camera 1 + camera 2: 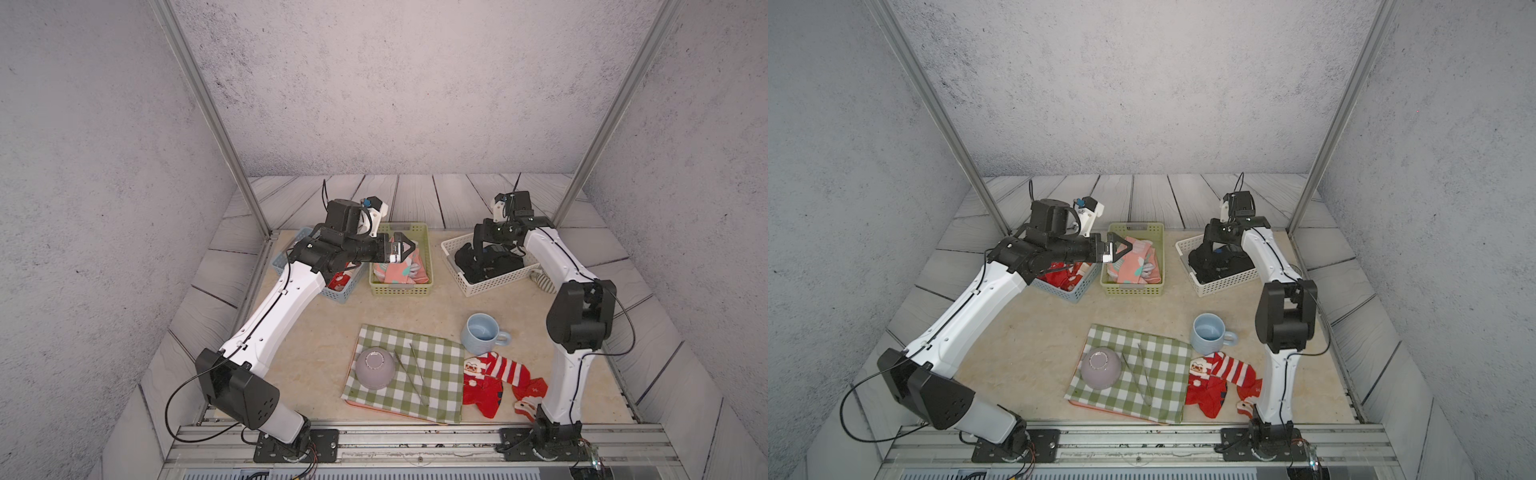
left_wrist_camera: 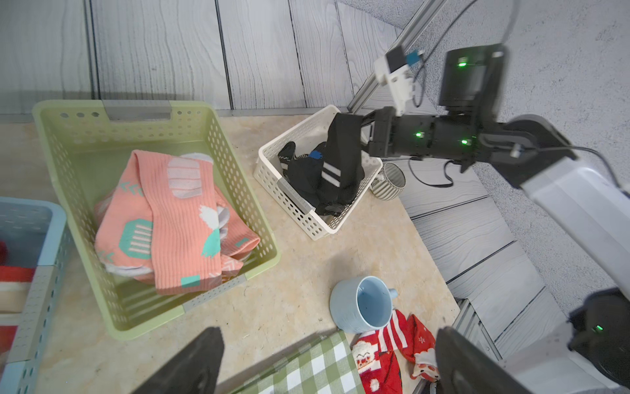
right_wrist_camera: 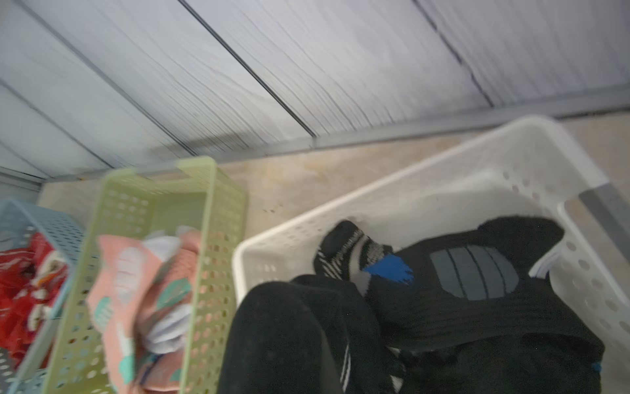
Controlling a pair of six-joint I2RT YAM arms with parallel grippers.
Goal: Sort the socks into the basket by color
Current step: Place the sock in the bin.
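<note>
Clearance is seen below the released left gripper (image 1: 409, 249); a black sock (image 2: 342, 153) is clenched by the right gripper (image 2: 365, 134) above the white basket (image 2: 300, 211) rim.

surface (image 1: 291, 332): beige | far side, left to right: blue basket (image 1: 337, 293), green basket (image 1: 401, 287), white basket (image 1: 494, 284) | near centre: checked cloth (image 1: 432, 374) | near right: blue mug (image 1: 482, 337), red socks (image 1: 494, 380) touching the cloth's right edge
</note>
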